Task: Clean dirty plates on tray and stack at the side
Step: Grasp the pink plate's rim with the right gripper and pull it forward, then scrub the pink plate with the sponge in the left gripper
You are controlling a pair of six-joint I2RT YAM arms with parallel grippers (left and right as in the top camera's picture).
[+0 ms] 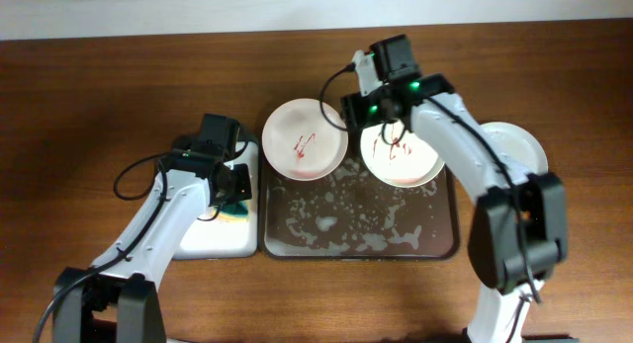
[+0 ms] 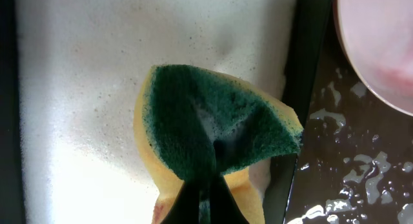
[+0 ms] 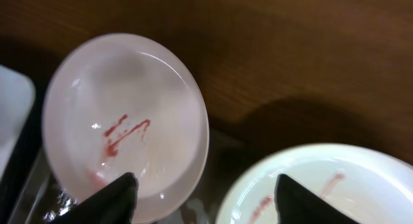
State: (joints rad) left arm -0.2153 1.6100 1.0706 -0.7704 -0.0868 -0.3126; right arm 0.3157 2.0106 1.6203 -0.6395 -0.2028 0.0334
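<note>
Two plates smeared with red sauce rest on the far rim of the dark wet tray: a left plate and a right plate. Both show in the right wrist view, left plate and right plate. A third plate lies on the table to the right, partly hidden by the right arm. My right gripper is open and empty above the gap between the two smeared plates. My left gripper is shut on a yellow-and-green sponge over the white tray.
The white tray with dark rim lies left of the dark tray. Soap suds and water cover the dark tray's floor. Brown wooden table all around; a pale wall edge runs along the back.
</note>
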